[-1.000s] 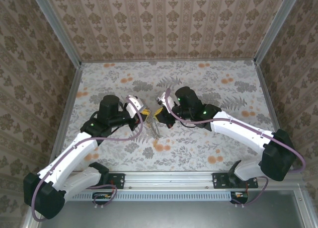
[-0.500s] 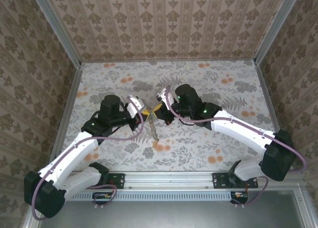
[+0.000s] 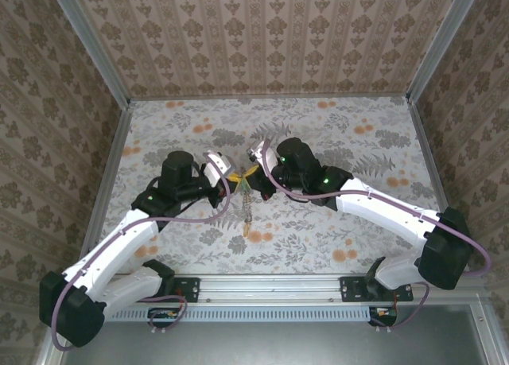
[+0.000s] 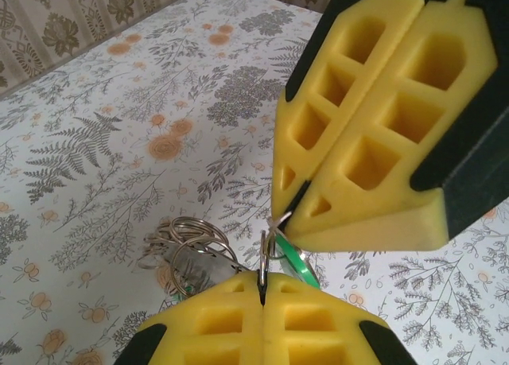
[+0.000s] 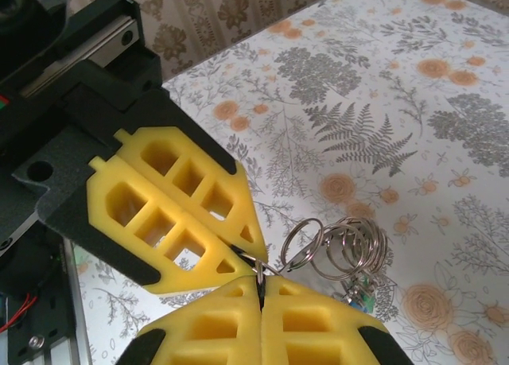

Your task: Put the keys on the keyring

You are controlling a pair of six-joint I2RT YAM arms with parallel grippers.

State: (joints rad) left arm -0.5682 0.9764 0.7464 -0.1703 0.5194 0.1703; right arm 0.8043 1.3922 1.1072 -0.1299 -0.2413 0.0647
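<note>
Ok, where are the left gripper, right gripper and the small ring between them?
left gripper [image 4: 262, 281]: left wrist view, seam between its shut fingertips.
right gripper [image 5: 260, 284]: right wrist view, seam between its shut fingertips.
small metal ring [image 4: 263, 254]: left wrist view, wire loop pinched between both grippers' tips.

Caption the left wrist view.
Both shut, left end effector and right end effector pinch a small ring, green key beside it.

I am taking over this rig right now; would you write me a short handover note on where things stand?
Left gripper: shut on the keyring.
Right gripper: shut on the same keyring, tip to tip with the left.
Keys: a green key sits at the pinched keyring; a bunch of rings and keys hangs beside it.
Done: keyring held off the table by both.
Left: I cannot tell which keys are threaded; check, then finish.
</note>
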